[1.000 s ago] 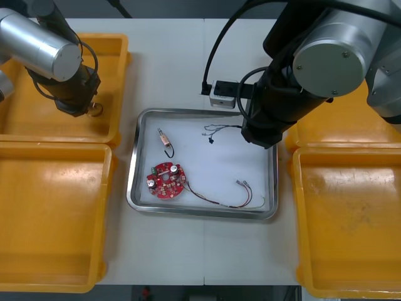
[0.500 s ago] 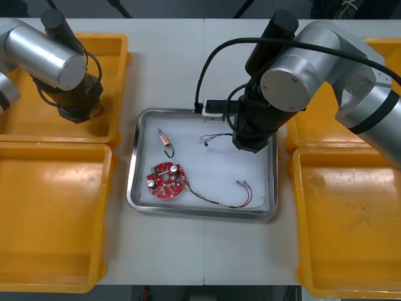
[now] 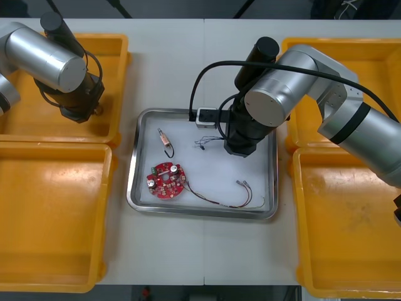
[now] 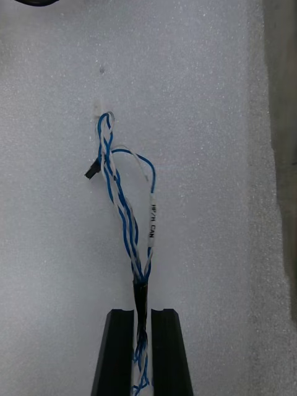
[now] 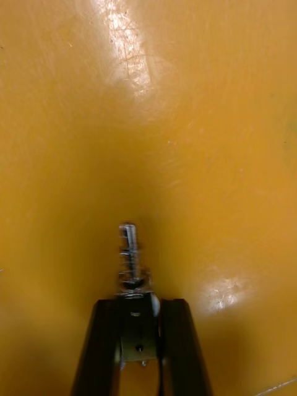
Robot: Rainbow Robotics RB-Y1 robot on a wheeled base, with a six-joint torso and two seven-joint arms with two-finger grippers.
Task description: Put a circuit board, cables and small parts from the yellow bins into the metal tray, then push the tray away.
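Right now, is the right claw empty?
No, the right claw is opening around the twisted blue and white cable, which runs out between its black fingers.

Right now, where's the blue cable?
In the front view, the blue and white cable is between the right gripper's opening fingers over the metal tray's far side.

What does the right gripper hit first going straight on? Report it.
The right gripper, opening around the twisted blue and white cable, would likely meet the metal tray's white floor first; depth is unclear.
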